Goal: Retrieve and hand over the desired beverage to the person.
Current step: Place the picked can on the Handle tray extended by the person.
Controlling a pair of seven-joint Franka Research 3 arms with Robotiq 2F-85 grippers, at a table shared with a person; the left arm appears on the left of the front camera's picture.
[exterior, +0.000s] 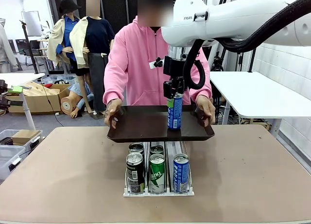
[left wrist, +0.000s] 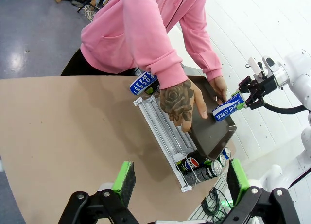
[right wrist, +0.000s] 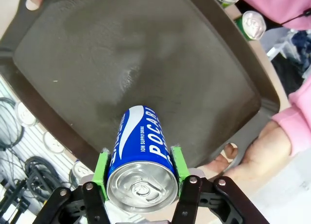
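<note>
A blue Pocari Sweat can [exterior: 175, 112] stands upright on a dark tray [exterior: 141, 131], with my right gripper [exterior: 174, 94] shut on its top from above. In the right wrist view the green pads [right wrist: 101, 166] press both sides of the can [right wrist: 143, 146] over the tray [right wrist: 146, 63]. The person [exterior: 141, 59] in a pink hoodie holds the tray by both handles above the table's far side. The left gripper [left wrist: 182, 178] hangs open over the table with nothing between its fingers, looking at the can [left wrist: 227, 107] and tray [left wrist: 214, 131] from a distance.
A white rack [exterior: 158, 191] with several cans stands mid-table, just under and in front of the tray. Another blue can [left wrist: 143, 83] shows at the rack's [left wrist: 160, 129] near end. Bare brown tabletop [exterior: 63, 175] lies on both sides.
</note>
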